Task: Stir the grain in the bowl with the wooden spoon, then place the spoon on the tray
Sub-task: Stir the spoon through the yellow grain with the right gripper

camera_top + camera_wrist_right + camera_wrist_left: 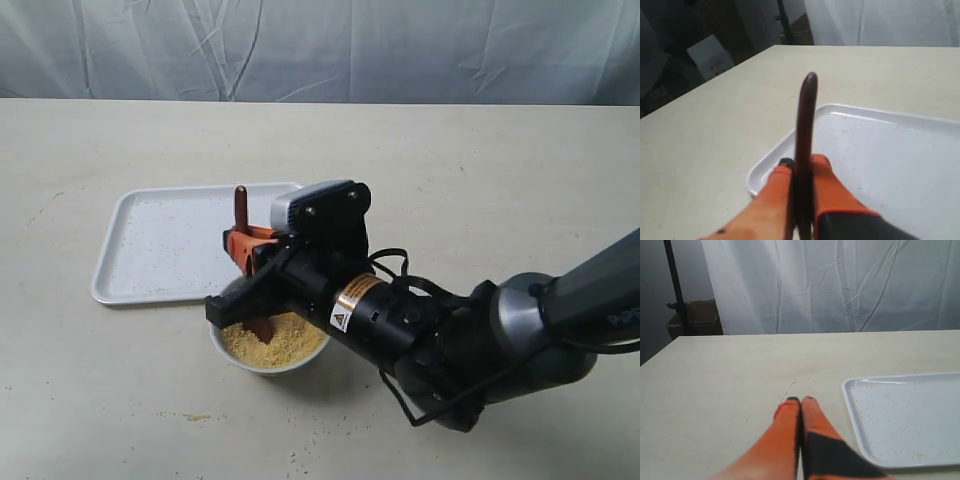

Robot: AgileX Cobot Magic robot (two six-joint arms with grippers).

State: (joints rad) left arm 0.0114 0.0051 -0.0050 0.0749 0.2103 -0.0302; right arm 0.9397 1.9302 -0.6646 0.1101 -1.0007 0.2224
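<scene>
The white bowl of yellow grain stands just in front of the white speckled tray. My right gripper is shut on the dark wooden spoon, which stands nearly upright with its head down in the grain. In the right wrist view the spoon handle rises between the orange fingers of the right gripper, with the tray behind. My left gripper is shut on nothing above bare table, beside the tray. It does not show in the exterior view.
A few grain crumbs lie on the table in front of the bowl, and a thin trail of crumbs lies near the tray corner. A grey cloth hangs behind the table. A cardboard box stands beyond the table edge.
</scene>
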